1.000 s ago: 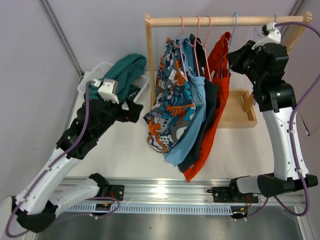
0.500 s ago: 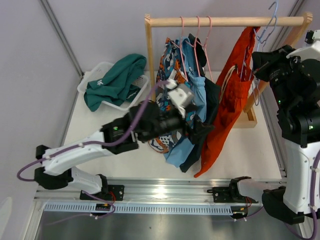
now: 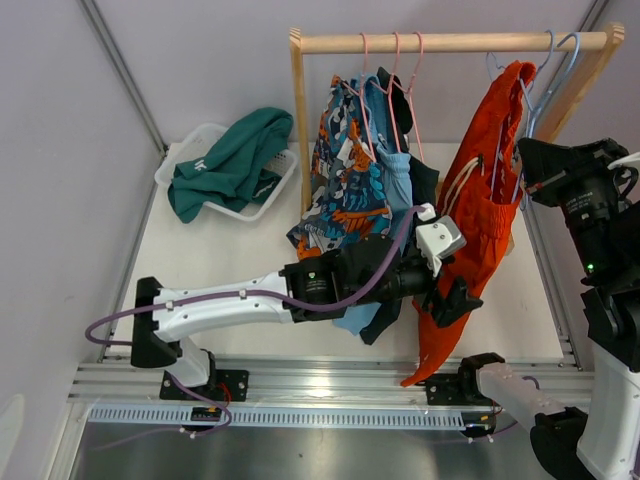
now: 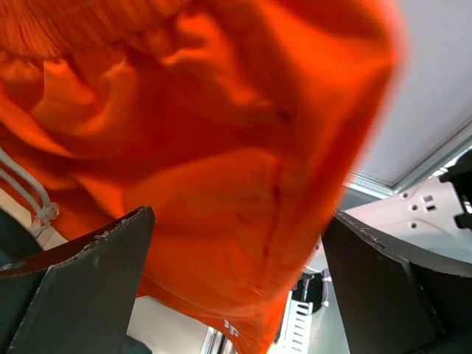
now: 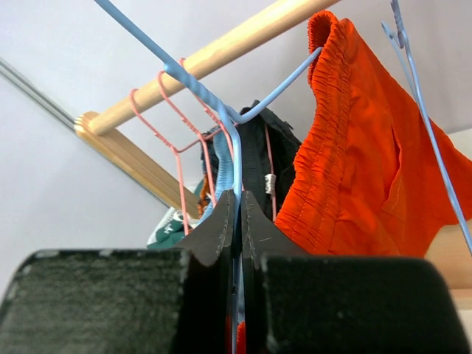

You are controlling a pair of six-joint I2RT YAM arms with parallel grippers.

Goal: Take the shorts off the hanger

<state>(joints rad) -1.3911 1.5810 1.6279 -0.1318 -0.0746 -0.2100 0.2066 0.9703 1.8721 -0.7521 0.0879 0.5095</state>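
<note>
The left gripper (image 3: 455,300) stands wide open at the lower part of the soft orange-red fabric shorts (image 3: 480,200). In the left wrist view the orange cloth (image 4: 221,147) fills the space above and between the two dark fingers (image 4: 88,273). Whether it touches them cannot be told.

The right gripper (image 3: 528,165) is closed tight on the thin wire of a light blue hanger (image 5: 210,92). The jaws pinch one of the hanger's side arms. The shorts' ribbed waistband (image 5: 332,96) drapes over the hanger's other arm, just above and beside that gripper.

Behind the left arm's wrist, three more pairs hang on pink wire hangers (image 3: 395,70) from a pale wooden rail (image 3: 450,43): orange-blue-white cartoon-print shorts (image 3: 345,190), light blue shorts (image 3: 395,175) and near-black navy shorts (image 3: 425,185).

Well away from both grippers, a white slatted plastic basket (image 3: 205,135) holds the dark teal-green shorts (image 3: 235,160), bunched and spilling over its rim.
</note>
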